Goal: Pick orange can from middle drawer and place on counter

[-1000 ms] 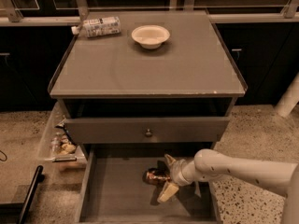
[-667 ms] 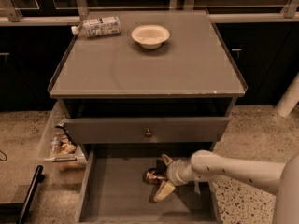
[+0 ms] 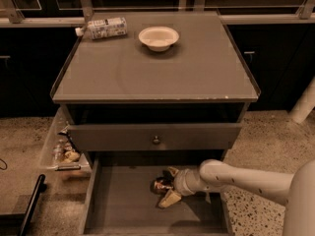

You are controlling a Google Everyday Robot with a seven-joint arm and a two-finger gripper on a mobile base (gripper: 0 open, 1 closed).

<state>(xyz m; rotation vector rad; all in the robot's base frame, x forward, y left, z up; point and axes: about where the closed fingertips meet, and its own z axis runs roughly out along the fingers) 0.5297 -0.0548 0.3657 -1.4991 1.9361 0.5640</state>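
Observation:
The orange can (image 3: pixel 159 185) lies on its side on the floor of the open middle drawer (image 3: pixel 118 200), near the centre. My gripper (image 3: pixel 169 185) reaches in from the right and is open, one finger behind the can and one finger (image 3: pixel 170 199) in front of it, so the can sits between them. The white arm (image 3: pixel 246 181) stretches from the lower right corner. The grey counter (image 3: pixel 157 73) spreads above the drawers.
A white bowl (image 3: pixel 158 37) and a white labelled bottle (image 3: pixel 104 27) lying on its side rest at the back of the counter. A drawer front with a small round knob (image 3: pixel 156 140) juts out above the open drawer. A side bin with small items (image 3: pixel 64 151) hangs on the left.
My gripper has slid left along the drawer, bringing its fingers around the can. The can has stayed in place.

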